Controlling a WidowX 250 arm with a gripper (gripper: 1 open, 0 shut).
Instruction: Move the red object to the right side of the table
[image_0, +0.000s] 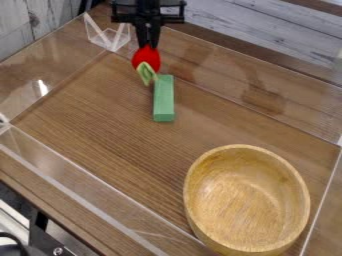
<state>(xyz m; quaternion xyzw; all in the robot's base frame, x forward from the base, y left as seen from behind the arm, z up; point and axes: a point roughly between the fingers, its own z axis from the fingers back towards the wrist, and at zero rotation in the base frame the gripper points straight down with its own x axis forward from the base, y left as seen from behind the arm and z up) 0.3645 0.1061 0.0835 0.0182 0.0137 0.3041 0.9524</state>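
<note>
The red object (147, 57), a small toy strawberry with a green leafy cap at its lower end, hangs just above the table (94, 140) near the back. My gripper (146, 47) comes straight down from the top edge and is shut on the red object. The strawberry's green cap hangs right over the far end of a long green block (163, 98) that lies flat on the wood.
A round wooden bowl (247, 197) sits at the front right. Low clear acrylic walls (40, 88) border the tabletop on all sides. A pale wooden plank wall runs behind the table.
</note>
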